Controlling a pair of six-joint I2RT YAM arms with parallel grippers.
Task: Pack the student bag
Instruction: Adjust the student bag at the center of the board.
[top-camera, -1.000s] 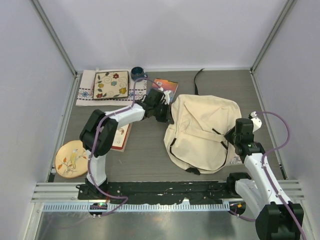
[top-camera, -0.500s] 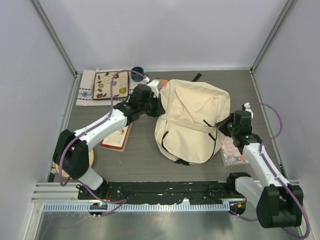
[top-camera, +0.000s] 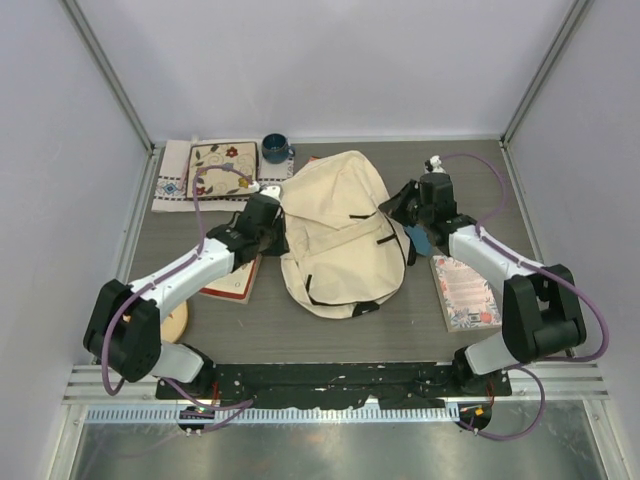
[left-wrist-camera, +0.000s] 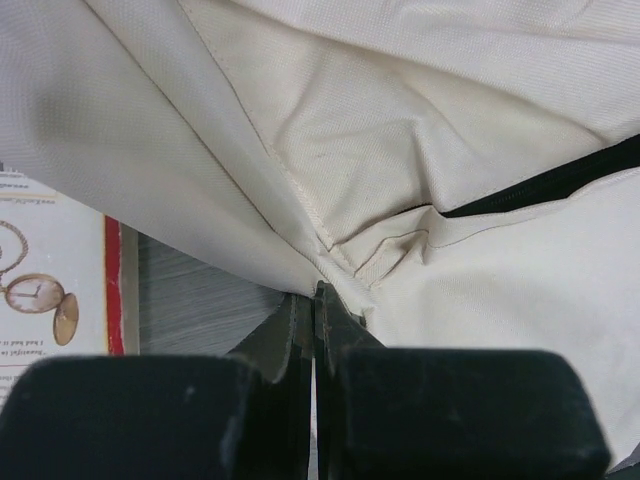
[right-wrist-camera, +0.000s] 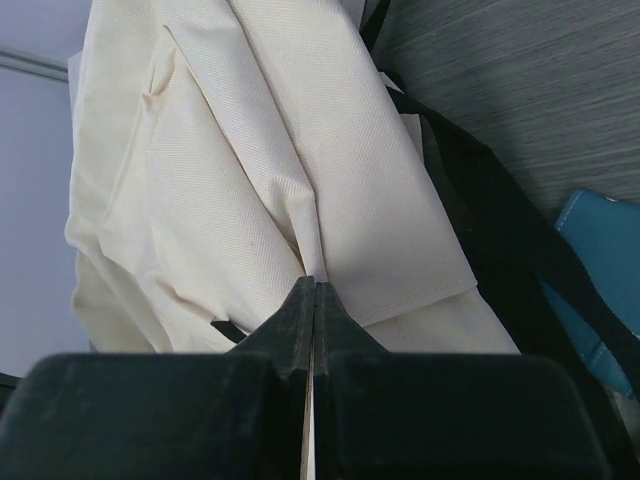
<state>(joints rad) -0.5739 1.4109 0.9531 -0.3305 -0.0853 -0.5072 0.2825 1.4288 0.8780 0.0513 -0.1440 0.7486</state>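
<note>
You have the cream student bag (top-camera: 335, 225) bunched at frame centre, black straps (right-wrist-camera: 480, 230) showing, left gripper (left-wrist-camera: 313, 296) and right gripper (right-wrist-camera: 312, 286) each clamped tight on its fabric

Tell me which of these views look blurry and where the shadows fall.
Top external view: sharp and evenly lit, only faint shadow along the student bag. Left wrist view: fabric weave crisp, the left pincer close to the lens is soft, a grey shadow at upper left. Right wrist view: the right pincer likewise blurred, fabric sharp.
</note>
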